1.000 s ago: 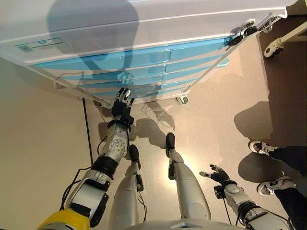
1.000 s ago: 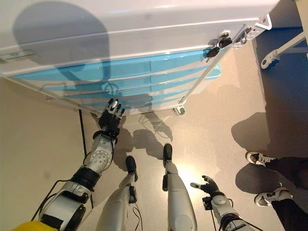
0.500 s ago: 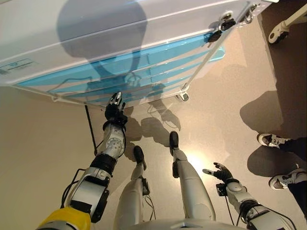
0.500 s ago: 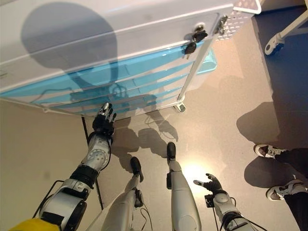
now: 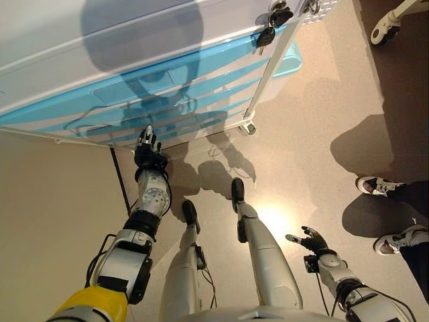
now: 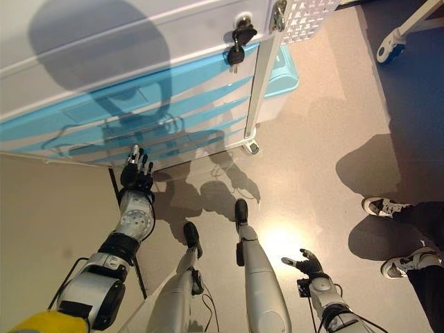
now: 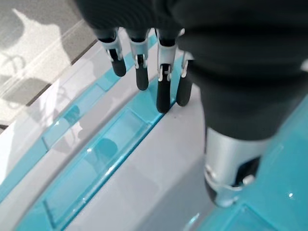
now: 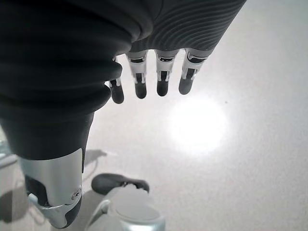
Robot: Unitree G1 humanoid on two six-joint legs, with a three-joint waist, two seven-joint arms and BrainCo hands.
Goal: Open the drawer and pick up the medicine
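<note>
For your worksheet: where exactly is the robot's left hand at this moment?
In the left eye view, the left hand is raised at centre-left, open fingers at the lower blue drawer fronts of the white cabinet.

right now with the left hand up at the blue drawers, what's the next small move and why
Probably ease the left hand forward and curl its fingers behind the edge of the blue drawer front, then pull. The fingers are straight, their tips at the drawer's edge, gripping nothing, and every drawer looks closed, so no medicine shows. The right hand hangs open over the floor.
</note>
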